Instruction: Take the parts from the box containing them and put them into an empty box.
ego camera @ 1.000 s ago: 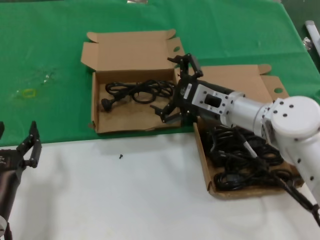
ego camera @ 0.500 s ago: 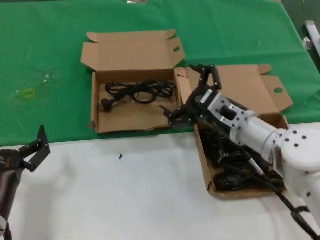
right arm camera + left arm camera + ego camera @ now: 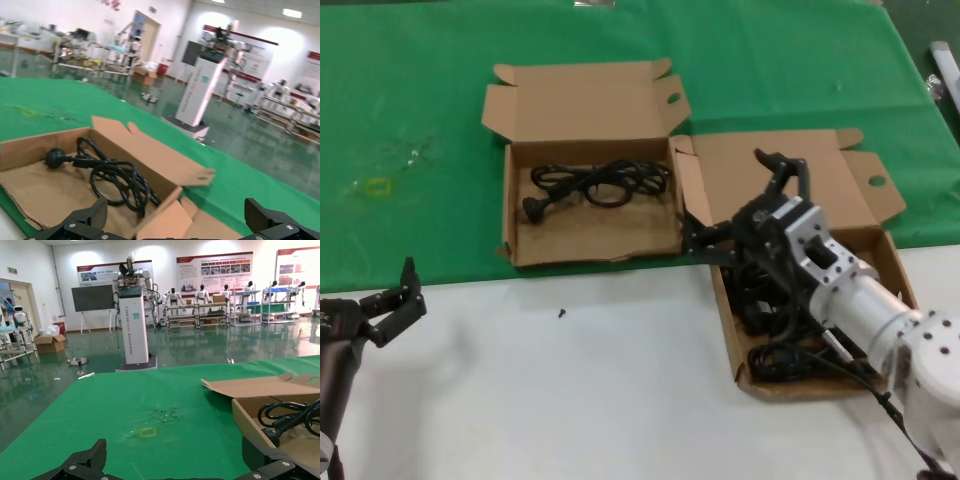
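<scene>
Green cloth bears the left box; right gripper (image 3: 740, 200) spread wide above piled cords (image 3: 790, 320), left gripper (image 3: 390, 300) apart.

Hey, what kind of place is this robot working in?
Likely a robotics lab or showroom hall. The left wrist view shows a tall white display pillar, poster boards on the wall and humanoid robots beside shelving, beyond the green-covered table.

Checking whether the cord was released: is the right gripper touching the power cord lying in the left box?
Apart. In the head view the open right gripper is over the right box, while the power cord lies alone in the left box, bare cardboard between.
</scene>
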